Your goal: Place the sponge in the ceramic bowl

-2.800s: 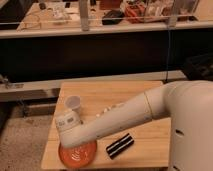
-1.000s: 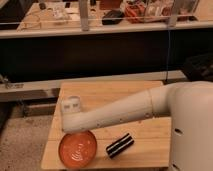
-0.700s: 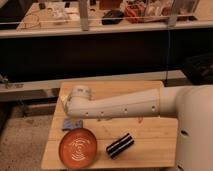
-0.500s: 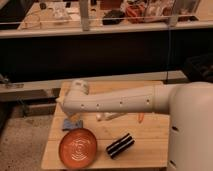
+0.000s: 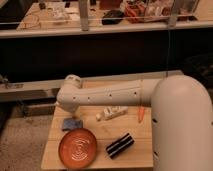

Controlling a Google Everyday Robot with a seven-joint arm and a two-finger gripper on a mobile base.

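Sponge (image 5: pixel 72 123) rests on wooden table (image 5: pixel 137 147) beside bowl (image 5: pixel 78 148), below claw (image 5: pixel 68 114).

Dim warm light; gripper behind arm (image 5: pixel 115 95)

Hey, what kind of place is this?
Probably a lab or workshop: cluttered workbenches behind a railing, a small wooden table holding sponge and ceramic bowl, the robot's gripper by the sponge.

Nothing legible: no writing, label, brand or number can be read on anything. The hand (image 5: pixel 75 117), jaws apart, hangs mostly hidden beneath the tip of the white arm (image 5: pixel 115 93), over the left part of the pale wooden table (image 5: pixel 100 131).
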